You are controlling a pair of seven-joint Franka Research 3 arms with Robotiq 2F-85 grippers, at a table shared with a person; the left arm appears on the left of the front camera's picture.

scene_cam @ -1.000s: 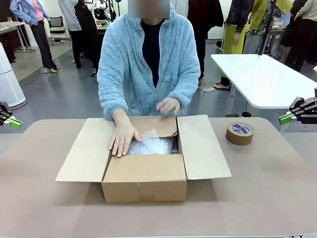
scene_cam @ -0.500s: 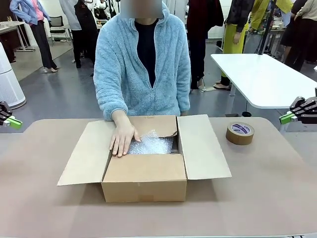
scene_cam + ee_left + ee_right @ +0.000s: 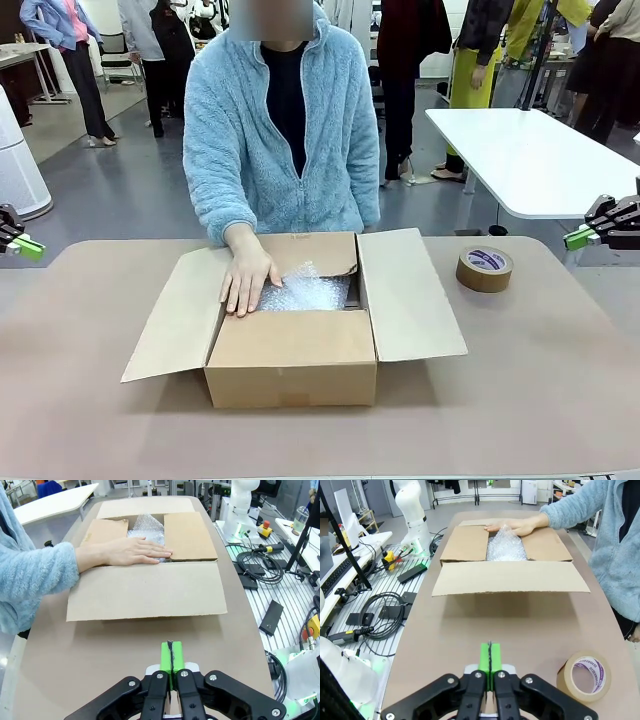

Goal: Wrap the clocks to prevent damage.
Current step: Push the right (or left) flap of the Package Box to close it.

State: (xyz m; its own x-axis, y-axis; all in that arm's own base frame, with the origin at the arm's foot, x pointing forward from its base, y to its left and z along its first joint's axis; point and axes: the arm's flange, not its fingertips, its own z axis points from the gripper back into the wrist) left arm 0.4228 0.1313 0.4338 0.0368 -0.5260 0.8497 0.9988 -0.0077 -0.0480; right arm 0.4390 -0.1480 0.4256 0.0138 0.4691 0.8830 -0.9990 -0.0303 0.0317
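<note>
Inside the open, square cardboard box (image 3: 290,358), the crinkly bubble-wrapped clocks (image 3: 308,292) lie under a flat hand (image 3: 247,280). At the desk (image 3: 520,385) sides, left pincer (image 3: 30,247) and right pincer (image 3: 573,238) are closed, pads together.

Nothing here is coming through clearly enough to read. The tape roll (image 3: 484,268) lying on the tabletop (image 3: 540,380) is showing a white and purple label (image 3: 592,666) around its core, with lettering running round the ring. The letters are staying too small and blurred to make out, both from the front and from the right wrist camera.
</note>
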